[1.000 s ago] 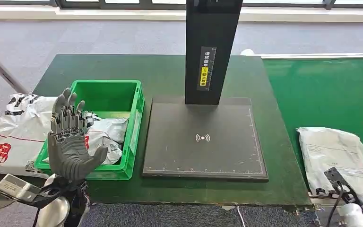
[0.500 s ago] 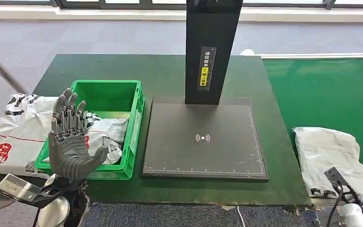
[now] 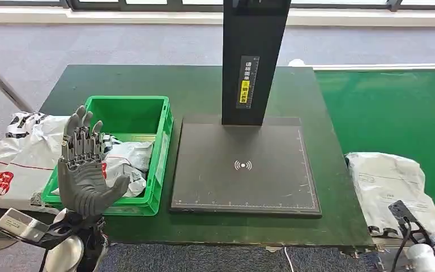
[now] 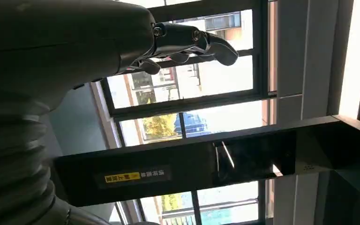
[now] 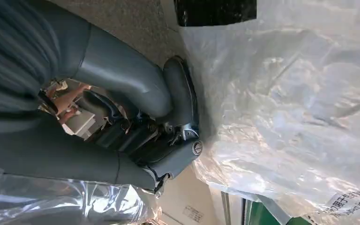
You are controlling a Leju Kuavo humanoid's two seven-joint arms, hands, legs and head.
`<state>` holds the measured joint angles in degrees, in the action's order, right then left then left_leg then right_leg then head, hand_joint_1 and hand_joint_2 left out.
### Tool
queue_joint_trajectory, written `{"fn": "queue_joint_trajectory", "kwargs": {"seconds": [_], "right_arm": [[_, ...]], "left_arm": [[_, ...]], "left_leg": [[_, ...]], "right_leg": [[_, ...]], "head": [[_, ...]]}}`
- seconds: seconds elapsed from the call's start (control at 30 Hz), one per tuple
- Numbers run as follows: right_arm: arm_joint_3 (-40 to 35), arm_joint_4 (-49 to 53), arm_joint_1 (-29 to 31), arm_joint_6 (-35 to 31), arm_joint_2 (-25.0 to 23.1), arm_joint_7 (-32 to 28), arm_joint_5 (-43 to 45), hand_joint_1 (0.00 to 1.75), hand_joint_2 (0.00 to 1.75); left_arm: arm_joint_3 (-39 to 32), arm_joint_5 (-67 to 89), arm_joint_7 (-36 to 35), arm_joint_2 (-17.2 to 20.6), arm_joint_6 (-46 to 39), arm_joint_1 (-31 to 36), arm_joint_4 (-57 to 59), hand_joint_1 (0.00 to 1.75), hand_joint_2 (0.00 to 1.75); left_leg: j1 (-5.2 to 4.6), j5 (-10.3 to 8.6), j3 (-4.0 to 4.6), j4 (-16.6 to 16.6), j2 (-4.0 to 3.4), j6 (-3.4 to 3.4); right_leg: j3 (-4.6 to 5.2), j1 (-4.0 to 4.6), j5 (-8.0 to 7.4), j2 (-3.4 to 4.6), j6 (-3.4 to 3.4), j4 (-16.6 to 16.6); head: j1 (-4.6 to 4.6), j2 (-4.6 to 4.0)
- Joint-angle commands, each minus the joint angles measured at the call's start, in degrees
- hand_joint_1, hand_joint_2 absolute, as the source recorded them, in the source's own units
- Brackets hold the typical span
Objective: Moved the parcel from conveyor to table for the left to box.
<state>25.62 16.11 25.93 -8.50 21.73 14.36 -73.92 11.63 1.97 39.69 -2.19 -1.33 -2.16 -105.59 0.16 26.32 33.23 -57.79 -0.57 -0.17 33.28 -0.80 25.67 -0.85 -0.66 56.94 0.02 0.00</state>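
Green belt [image 3: 396,107] carries the parcel [image 3: 388,184] at its near end, beside the table [image 3: 198,90], within the right hand's [image 5: 168,140] reach; that hand presses it, grip unclear. Left hand [image 3: 82,170] waits upright by the crate [image 3: 126,107], fingers spread, holding nothing.

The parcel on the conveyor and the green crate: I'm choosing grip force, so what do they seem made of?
The parcel looks like a thin, glossy grey-white plastic mailer: it wrinkles and glints. The green crate looks like rigid moulded plastic, with straight walls and a smooth, slightly shiny rim.
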Motion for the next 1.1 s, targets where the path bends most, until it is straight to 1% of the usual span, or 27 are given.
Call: {"fn": "queue_joint_trajectory", "kwargs": {"seconds": [0.03,0.5,0.53,0.57,0.63,0.7,0.73,0.77,0.8,0.83,0.87,0.9,0.93,0.97,1.0,1.03,1.07,1.1], "right_arm": [[2.81,-2.37,0.19,0.27,-1.21,-0.21,0.19,1.75,1.75],[2.81,-2.37,0.19,0.27,-1.21,-0.21,0.19,1.75,1.75],[7.41,1.22,-0.90,-14.13,-1.92,-10.19,4.53,0.00,1.75],[7.69,1.03,-0.19,-19.12,-0.43,-10.56,4.51,0.00,1.75],[8.08,3.12,-0.59,-17.02,-0.20,-10.64,4.52,0.00,1.75],[8.08,3.12,-0.59,-17.02,-0.20,-10.64,4.52,0.00,1.75],[9.84,4.92,-0.81,-19.35,-0.76,-13.49,6.35,0.00,1.75],[11.95,6.83,-0.69,-21.52,-0.55,-17.77,8.95,0.00,1.75],[13.86,10.04,-0.80,-21.10,-0.59,-22.10,12.40,0.00,1.75],[15.33,14.55,-1.50,-19.35,-0.98,-26.02,16.13,0.00,1.75],[18.69,34.53,-5.65,-11.22,-6.46,-41.74,32.13,0.00,1.75],[16.51,58.96,-13.02,-3.04,-11.77,-34.78,35.04,0.00,1.75],[15.51,68.44,-15.79,-0.83,-13.91,-30.90,35.03,0.00,1.75],[13.55,77.00,-18.19,-0.11,-15.90,-31.76,36.49,0.00,1.75],[12.08,82.12,-19.21,-0.01,-17.41,-31.82,36.82,0.00,1.75],[9.15,85.95,-19.93,0.70,-17.92,-32.14,36.17,0.00,1.75],[7.27,87.14,-19.90,0.49,-18.27,-31.15,35.45,0.00,1.75],[5.40,86.96,-19.87,0.18,-17.96,-30.59,35.42,0.00,1.75]], "left_arm": [[1.27,0.12,-0.14,1.32,0.07,0.93,2.40,0.00,1.75],[1.27,0.12,-0.14,1.32,0.07,0.93,2.40,0.00,1.75],[1.87,2.17,-0.49,1.53,1.11,0.87,2.04,0.00,1.75],[2.02,2.47,-0.65,1.16,1.31,0.78,1.79,0.00,1.75],[2.20,2.76,-0.86,1.02,1.33,0.68,1.48,0.00,1.75],[2.20,2.76,-0.86,1.02,1.33,0.68,1.48,0.00,1.75],[2.02,2.76,-0.86,0.91,1.30,0.61,1.45,0.00,1.75],[1.70,2.83,-0.88,0.60,1.28,0.35,1.19,0.00,1.75],[1.34,3.14,-0.92,0.24,1.38,-0.06,0.71,0.00,1.75],[1.10,3.41,-0.94,0.00,1.55,-0.28,0.43,0.00,1.75],[0.45,4.12,-0.51,-0.46,1.70,-0.89,0.11,0.00,1.75],[-0.06,4.66,-0.05,-0.77,2.11,-1.66,-0.14,0.00,1.75],[-0.24,4.95,0.11,-0.86,2.36,-2.07,-0.21,0.00,1.75],[-0.54,5.51,0.31,-1.23,2.70,-2.78,-0.63,0.00,1.75],[-0.78,5.99,0.31,-1.70,3.05,-3.39,-1.21,0.00,1.75],[-1.17,6.61,0.31,-2.20,3.10,-4.13,-1.94,0.00,1.75],[-1.25,6.87,0.31,-2.39,3.13,-4.69,-2.48,0.00,1.75],[-1.36,7.11,0.31,-2.56,3.14,-5.04,-2.79,0.00,1.75]], "left_leg": [[0.03,-0.02,-0.08,0.09,0.05,-0.03],[0.04,-0.03,-0.09,0.12,0.06,-0.03],[0.02,-0.02,-0.08,0.09,0.05,-0.03],[0.04,-0.04,-0.11,0.14,0.08,-0.04],[-0.02,-0.02,-0.03,0.05,0.09,-0.01],[-0.08,-0.02,0.01,0.07,0.02,-0.01],[-0.13,-0.01,0.03,0.04,0.06,-0.01],[-0.10,-0.03,-0.03,0.11,0.07,-0.02],[-0.05,0.00,0.00,0.03,0.05,-0.01],[-0.04,-0.01,-0.04,0.10,0.00,-0.02],[-0.13,-0.01,0.01,0.07,-0.04,-0.01],[-0.18,0.00,0.07,0.05,-0.19,-0.01],[-0.18,0.02,0.05,0.08,-0.24,-0.04],[-0.16,0.00,0.12,0.09,-0.20,-0.04],[-0.14,0.05,0.08,0.10,-0.28,-0.07],[-0.13,0.07,0.04,0.15,-0.13,-0.11],[-0.12,0.05,0.17,0.09,-0.06,-0.09],[-0.07,0.08,0.09,0.12,-0.04,-0.12]], "right_leg": [[-0.09,0.03,-0.02,0.03,0.05,-0.09],[-0.10,0.04,-0.03,0.04,0.06,-0.13],[-0.09,0.02,-0.02,0.03,0.05,-0.10],[-0.13,0.04,-0.04,0.03,0.06,-0.16],[-0.04,-0.02,0.01,-0.01,0.02,-0.03],[0.03,-0.09,-0.02,0.07,0.03,-0.01],[0.03,-0.13,0.00,0.00,0.02,0.00],[-0.02,-0.11,-0.02,0.03,0.06,-0.08],[-0.01,-0.05,-0.01,0.01,0.04,-0.04],[-0.04,-0.03,-0.04,0.09,0.06,-0.11],[0.07,-0.12,-0.01,0.12,0.03,0.00],[0.20,-0.17,-0.03,0.25,0.03,0.07],[0.21,-0.17,-0.03,0.35,0.07,0.06],[0.22,-0.16,-0.05,0.27,0.06,0.05],[0.22,-0.13,-0.02,0.39,0.11,0.10],[0.12,-0.13,0.03,0.32,0.14,0.10],[0.23,-0.11,0.03,0.19,0.11,0.16],[0.16,-0.06,0.07,0.19,0.15,0.12]], "head": [[-0.02,0.00],[0.00,0.00],[0.00,0.00],[-0.02,0.00],[0.02,0.00],[0.02,0.00],[-0.02,0.00],[0.00,0.00],[0.00,0.00],[0.00,0.00],[-0.02,0.00],[-0.02,0.00],[-0.02,0.00],[0.00,0.00],[0.00,0.00],[0.00,0.00],[0.00,0.00],[-0.02,0.00]]}}
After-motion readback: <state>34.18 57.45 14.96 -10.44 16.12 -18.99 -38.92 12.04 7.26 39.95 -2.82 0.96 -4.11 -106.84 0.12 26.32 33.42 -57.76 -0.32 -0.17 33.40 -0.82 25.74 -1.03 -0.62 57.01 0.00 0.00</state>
